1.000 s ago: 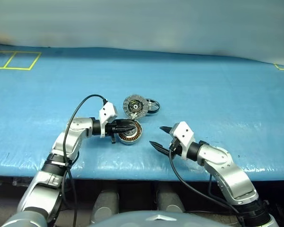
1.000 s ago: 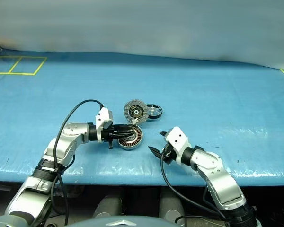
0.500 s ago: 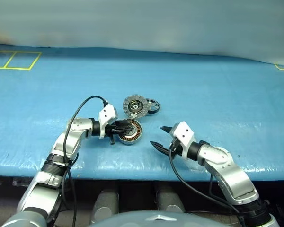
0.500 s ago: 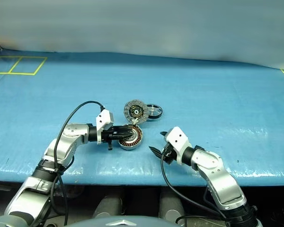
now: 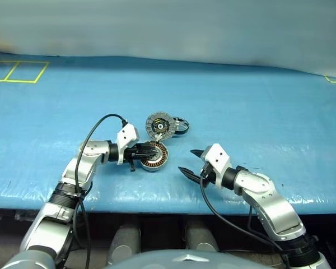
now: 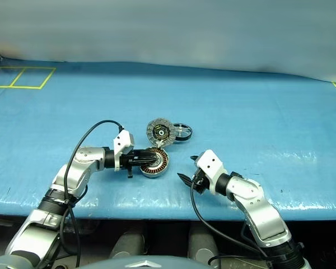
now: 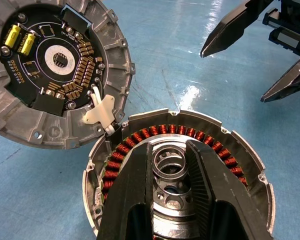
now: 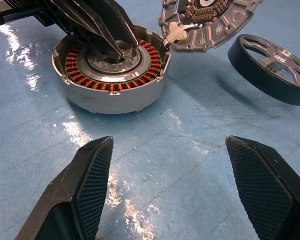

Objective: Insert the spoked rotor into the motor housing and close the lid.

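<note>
left end effector (image 7: 176,172) grips the motor housing (image 8: 111,75) hub, seemingly; lid (image 7: 60,70) open, spoked rotor (image 8: 270,69) beside it; right end effector (image 8: 177,187) spread wide, empty.

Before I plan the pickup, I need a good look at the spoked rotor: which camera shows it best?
The right wrist view: the spoked rotor is large there, lying on the blue table beside the open lid, spokes clear. The head views show it small, behind the lid.

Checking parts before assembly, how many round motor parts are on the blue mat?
3: the motor housing nearest the robot, its hinged lid standing open behind it, and the spoked rotor right of the lid.
</note>
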You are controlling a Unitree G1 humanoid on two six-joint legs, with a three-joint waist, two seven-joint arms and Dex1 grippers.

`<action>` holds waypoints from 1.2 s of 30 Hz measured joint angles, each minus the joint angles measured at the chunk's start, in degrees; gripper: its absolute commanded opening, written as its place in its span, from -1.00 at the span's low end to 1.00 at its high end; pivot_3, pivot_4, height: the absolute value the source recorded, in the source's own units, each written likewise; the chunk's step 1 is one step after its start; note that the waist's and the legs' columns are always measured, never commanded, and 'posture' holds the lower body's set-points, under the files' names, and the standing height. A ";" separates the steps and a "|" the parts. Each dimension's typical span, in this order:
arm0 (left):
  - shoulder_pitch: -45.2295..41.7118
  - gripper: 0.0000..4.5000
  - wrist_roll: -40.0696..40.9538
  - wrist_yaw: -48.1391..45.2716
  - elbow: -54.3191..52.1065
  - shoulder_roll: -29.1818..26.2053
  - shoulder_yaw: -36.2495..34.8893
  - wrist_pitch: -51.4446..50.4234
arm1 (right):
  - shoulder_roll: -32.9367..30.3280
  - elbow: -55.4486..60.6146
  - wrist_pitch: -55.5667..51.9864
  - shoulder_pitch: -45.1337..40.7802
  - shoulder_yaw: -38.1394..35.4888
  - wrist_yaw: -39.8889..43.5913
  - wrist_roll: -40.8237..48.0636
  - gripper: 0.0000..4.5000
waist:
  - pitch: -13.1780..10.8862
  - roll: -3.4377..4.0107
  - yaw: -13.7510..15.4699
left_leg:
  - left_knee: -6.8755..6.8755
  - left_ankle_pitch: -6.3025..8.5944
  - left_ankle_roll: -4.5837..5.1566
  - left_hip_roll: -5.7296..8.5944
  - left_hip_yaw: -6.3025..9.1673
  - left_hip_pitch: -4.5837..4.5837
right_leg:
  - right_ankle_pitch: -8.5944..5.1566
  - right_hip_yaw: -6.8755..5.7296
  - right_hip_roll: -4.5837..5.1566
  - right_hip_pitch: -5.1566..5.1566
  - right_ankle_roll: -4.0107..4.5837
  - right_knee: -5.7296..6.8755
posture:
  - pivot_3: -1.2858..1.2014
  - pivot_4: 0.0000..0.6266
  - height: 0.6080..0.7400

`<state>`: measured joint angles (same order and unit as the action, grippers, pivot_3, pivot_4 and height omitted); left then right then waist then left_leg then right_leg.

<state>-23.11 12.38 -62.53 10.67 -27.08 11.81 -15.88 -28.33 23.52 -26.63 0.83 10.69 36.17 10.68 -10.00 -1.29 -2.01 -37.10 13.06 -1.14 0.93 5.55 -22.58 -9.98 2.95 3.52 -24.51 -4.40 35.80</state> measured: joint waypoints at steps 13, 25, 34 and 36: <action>0.00 0.33 1.63 0.78 0.00 0.05 -0.37 -0.34 | 0.26 -0.26 0.31 -0.20 0.01 -0.29 -0.69 0.69 | 0.00 0.00 0.00 | 0.00 0.00 0.00 0.00 0.00 0.00 | 0.00 0.00 0.00 0.00 0.00 0.01 | 0.03 -0.52 1.00; -0.04 0.06 3.68 1.61 0.00 1.23 -2.20 -1.29 | 0.89 -0.30 0.41 -0.25 0.04 -0.28 -1.32 0.69 | 0.00 0.00 -0.01 | -0.01 0.00 0.00 0.01 0.00 0.01 | 0.01 0.00 0.00 0.01 -0.01 0.02 | 0.03 -0.52 1.00; -0.05 -0.99 4.06 1.63 0.02 1.49 -2.22 -1.69 | 1.07 -0.30 0.42 -0.06 0.05 -0.30 -1.35 0.69 | 0.00 0.00 -0.01 | -0.02 0.00 0.00 0.01 0.00 0.01 | 0.01 0.00 0.00 0.01 -0.01 0.02 | 0.03 -0.52 1.00; -0.09 -0.99 4.05 1.58 0.06 1.49 -2.22 -1.98 | 1.07 -0.30 0.42 -0.01 0.05 -0.29 -1.35 0.69 | 0.00 0.00 -0.01 | -0.02 0.00 0.00 0.01 0.00 0.01 | 0.01 0.01 0.00 0.01 -0.01 0.02 | 0.03 -0.52 1.00</action>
<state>-23.20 16.43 -60.95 10.73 -25.59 9.59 -17.85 -27.25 23.23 -26.21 0.82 10.74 35.88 9.33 -10.00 -1.29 -2.02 -37.12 13.06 -1.14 0.94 5.55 -22.57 -9.97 2.96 3.52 -24.49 -4.41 35.82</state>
